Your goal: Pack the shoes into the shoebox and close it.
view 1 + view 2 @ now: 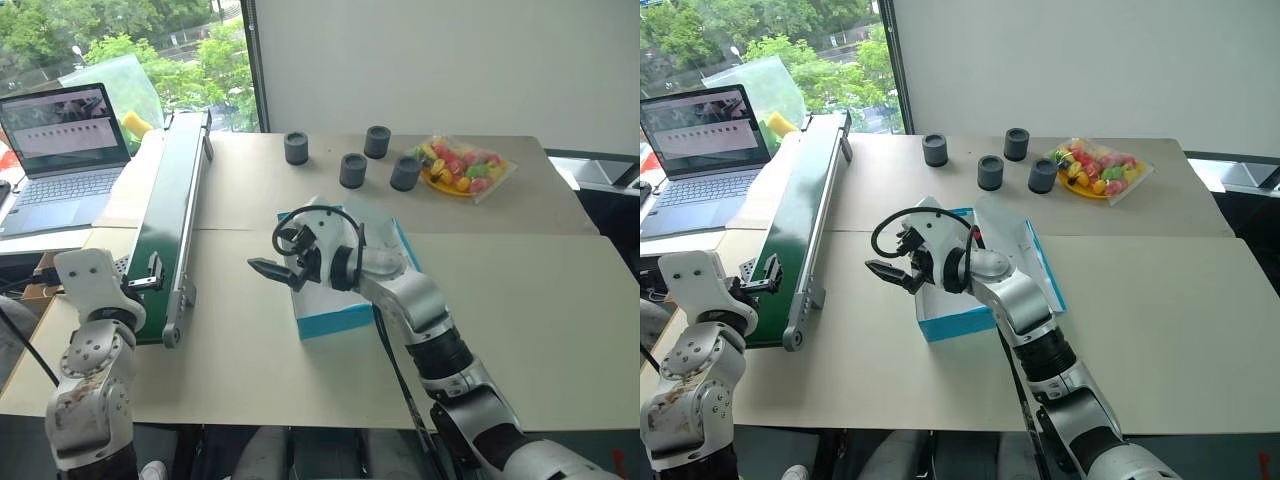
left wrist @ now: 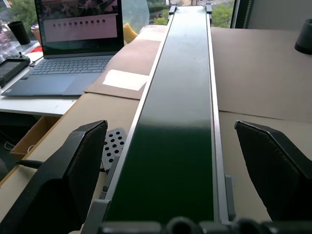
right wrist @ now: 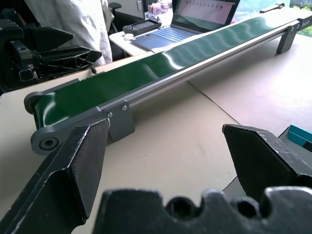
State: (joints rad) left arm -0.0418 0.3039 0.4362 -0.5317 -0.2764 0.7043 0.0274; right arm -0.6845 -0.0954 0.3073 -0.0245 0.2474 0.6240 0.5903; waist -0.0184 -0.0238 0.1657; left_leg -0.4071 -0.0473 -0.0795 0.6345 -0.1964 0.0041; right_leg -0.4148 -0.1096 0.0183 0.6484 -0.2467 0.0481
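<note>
The shoebox (image 1: 985, 290) sits mid-counter, teal card, white inside, partly hidden behind my right arm; I can't see the shoes. I'd judge it light and easily dented, so I'd take the lid by its free edge, gently. My right jaws (image 1: 893, 273) hang released well above its left edge, holding nothing. My left jaws (image 2: 180, 180) gape over the green conveyor (image 1: 170, 215).

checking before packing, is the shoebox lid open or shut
Open: the shoebox shows its white inside, lid laid back behind. The right gripper hangs open at its left edge.
</note>
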